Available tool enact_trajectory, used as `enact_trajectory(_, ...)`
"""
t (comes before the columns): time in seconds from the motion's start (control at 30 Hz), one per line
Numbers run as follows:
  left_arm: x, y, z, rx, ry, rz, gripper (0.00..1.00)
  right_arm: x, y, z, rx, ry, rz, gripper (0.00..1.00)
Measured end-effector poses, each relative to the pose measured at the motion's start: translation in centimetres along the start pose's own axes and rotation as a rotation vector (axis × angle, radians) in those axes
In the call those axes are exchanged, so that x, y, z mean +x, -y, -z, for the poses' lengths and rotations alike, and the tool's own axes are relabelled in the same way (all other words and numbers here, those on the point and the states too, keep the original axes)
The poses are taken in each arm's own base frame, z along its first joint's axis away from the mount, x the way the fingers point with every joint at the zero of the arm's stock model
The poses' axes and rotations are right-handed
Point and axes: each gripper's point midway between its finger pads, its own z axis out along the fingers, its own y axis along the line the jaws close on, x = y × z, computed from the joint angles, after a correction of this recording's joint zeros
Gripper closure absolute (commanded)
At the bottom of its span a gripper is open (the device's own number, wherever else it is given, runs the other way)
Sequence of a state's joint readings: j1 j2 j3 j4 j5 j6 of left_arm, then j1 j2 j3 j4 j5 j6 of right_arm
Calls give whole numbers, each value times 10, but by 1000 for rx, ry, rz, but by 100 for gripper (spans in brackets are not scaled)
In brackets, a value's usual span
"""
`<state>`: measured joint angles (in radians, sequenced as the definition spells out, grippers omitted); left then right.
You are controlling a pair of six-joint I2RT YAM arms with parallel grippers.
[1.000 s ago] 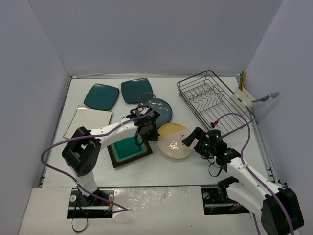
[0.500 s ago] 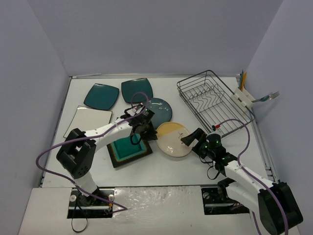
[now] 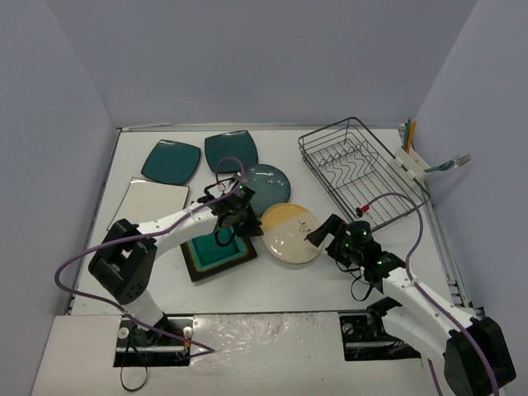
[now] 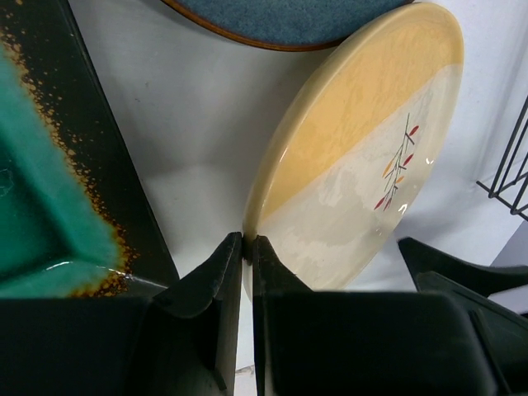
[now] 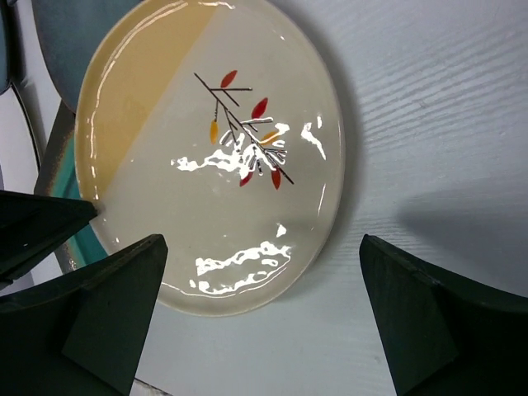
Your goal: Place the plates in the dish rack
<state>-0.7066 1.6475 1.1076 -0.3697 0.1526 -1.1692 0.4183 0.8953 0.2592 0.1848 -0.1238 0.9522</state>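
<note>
Two white arms, black at the joints, left arm (image 3: 169, 221) and right arm (image 3: 421, 295); purple cable (image 3: 62, 264) looping along each; left gripper (image 4: 247, 246) matte black; fingers (image 5: 107, 301) flat, wedge-shaped.

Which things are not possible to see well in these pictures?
Left wrist view: the blue-grey plate is cut off by the top edge, the dish rack by the right edge.
Right wrist view: the cream plate hides most of the teal square plate.
Top view: the things in the white holder are too small to name.
</note>
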Motion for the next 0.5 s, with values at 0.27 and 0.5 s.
enact_trajectory(0.27,-3,-10,0,0,11,27,100,-38,-27,27,28,83,119,0)
enact_trajectory(0.5,-8,-8,8,26,31,43,100,-31,-24,31,45,48,129,0)
